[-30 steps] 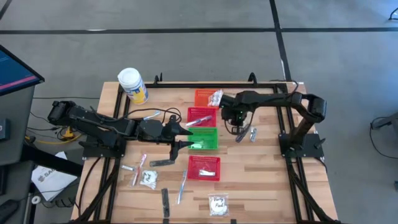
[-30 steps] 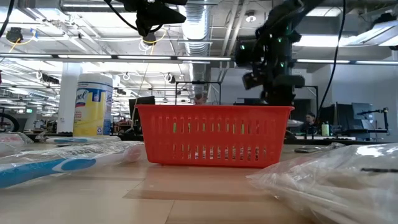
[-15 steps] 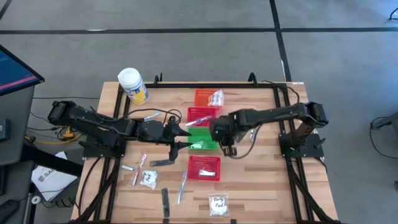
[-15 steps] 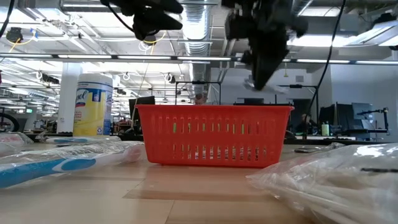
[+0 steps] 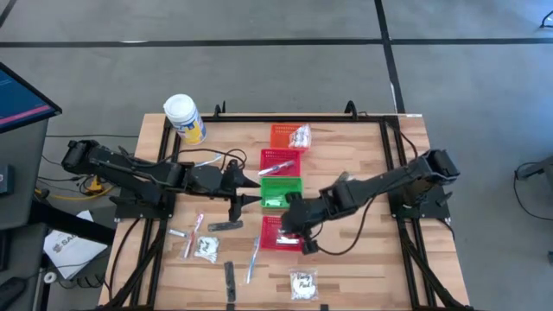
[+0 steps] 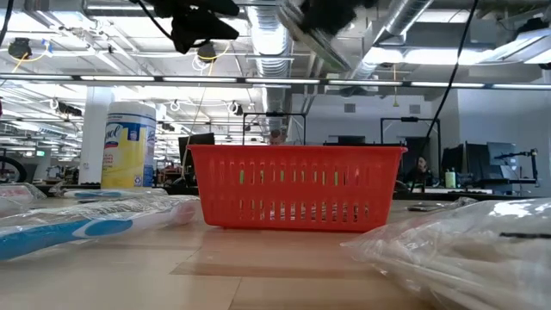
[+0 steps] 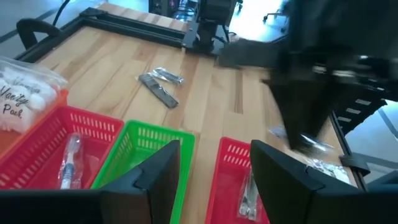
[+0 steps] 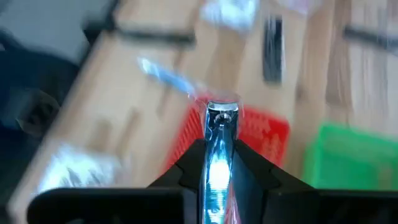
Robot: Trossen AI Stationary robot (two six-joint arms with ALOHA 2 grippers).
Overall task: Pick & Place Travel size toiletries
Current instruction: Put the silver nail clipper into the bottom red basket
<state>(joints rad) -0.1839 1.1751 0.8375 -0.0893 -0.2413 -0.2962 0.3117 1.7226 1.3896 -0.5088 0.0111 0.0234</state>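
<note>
My right gripper point(image 5: 301, 233) hovers over the near red basket point(image 5: 270, 235), shut on a small silvery nail clipper. My left gripper point(image 5: 245, 195) waits open just left of the green basket point(image 5: 282, 192), touching nothing. The near red basket holds silvery nail clippers. A toothbrush point(image 7: 68, 163) lies in the far red basket point(image 5: 281, 161), and a sachet point(image 5: 300, 134) in the orange basket point(image 5: 282, 136). More toiletries lie loose on the table: a sachet point(image 5: 206, 249), toothbrushes point(image 5: 253, 259), dark strips point(image 5: 229, 281) and another sachet point(image 5: 302, 283). My right gripper pinches the silvery nail clipper between its two fingers, and the clipper's free end point(image 8: 222, 116) sticks out past the fingertips. The fingers slant down toward the table's near left. The clipper is lifted clear, above the near red basket.
A large white jar with a yellow label point(image 5: 184, 118) stands at the far left corner. On the right half of the table a dark strip point(image 7: 159, 91) and a silvery nail clipper lie on bare wood. The four baskets stand in a row down the middle.
My right gripper has swung from the table's right side beside the far baskets toward the near edge and left, rising and tipping flatter, with the silvery nail clipper in its fingers. It now hangs over the near red basket.
</note>
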